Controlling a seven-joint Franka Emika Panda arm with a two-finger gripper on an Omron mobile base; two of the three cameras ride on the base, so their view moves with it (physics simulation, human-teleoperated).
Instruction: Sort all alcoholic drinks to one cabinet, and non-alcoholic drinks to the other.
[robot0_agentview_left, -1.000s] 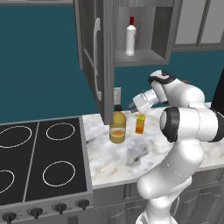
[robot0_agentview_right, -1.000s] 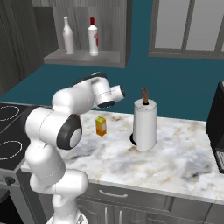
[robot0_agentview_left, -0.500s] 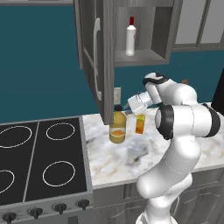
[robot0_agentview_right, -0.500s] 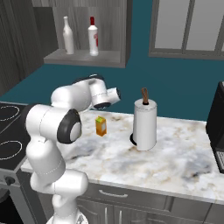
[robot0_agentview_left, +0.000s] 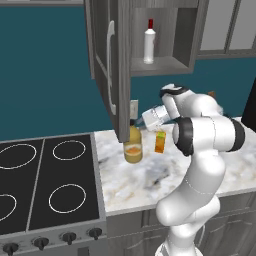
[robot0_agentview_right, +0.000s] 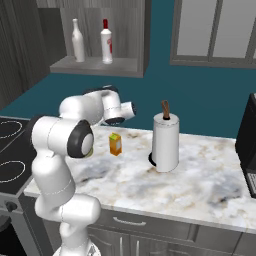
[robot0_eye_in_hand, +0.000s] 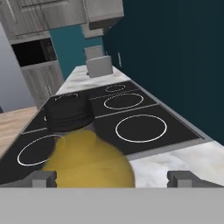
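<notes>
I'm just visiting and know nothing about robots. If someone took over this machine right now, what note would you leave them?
Gripper: open, holding nothing, reaching toward the round amber bottle on the counter beside the stove.
Small orange juice carton: upright on the counter, apart from the bottle.
Open cabinet: a white bottle and a red-capped bottle stand on its shelf.
Done: those two look shelved.
Left: the amber bottle and the carton; the other cabinet is shut.
</notes>
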